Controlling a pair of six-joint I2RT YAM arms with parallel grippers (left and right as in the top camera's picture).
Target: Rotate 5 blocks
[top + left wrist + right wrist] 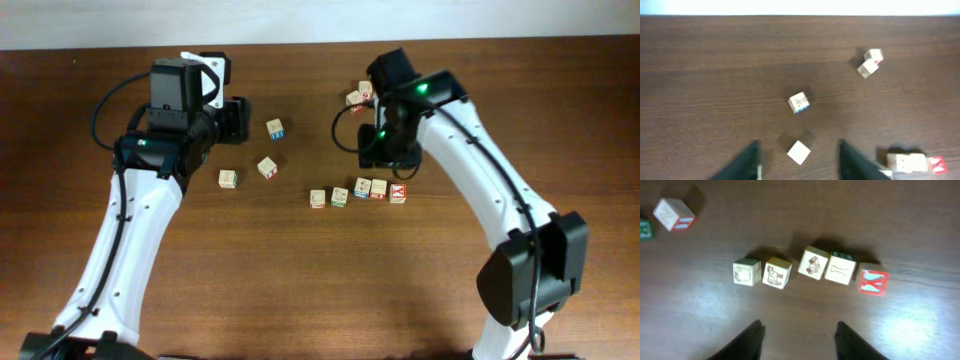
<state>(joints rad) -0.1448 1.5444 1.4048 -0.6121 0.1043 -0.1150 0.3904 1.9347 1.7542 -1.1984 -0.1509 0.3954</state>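
Overhead shows the row of five blocks [362,187] mid-tabletop [300,290], just in front of the right arm, w/ the X block [398,193] at one end. Five more lie off the row: three loose cubes [267,167] near the left arm, and a far pair [360,94] touching each other by the right arm's wrist.

Right pincer [799,326]: fingers apart, nothing btwn them, poised just short of the row and touching no block. Left pincer [800,145]: also apart, high above the table w/ nothing btwn its fingers, so no grip yet.

Progress is a judgement only, since finished turns can't be counted from stills. In the right wrist view the row isn't tidy:
- The third block [813,263] sits skewed vs its neighbours.
- The X block is slightly askew and a bit nearer the camera.
- The two at the other end stand roughly square, w/ a small gap before the third.

That could mean a couple have been turned, or just loose placement; can't tell which. Both pincers are empty, so no rotation is under way right now. Prob. several turns remain, each needing a close on a block, a twist and a release.
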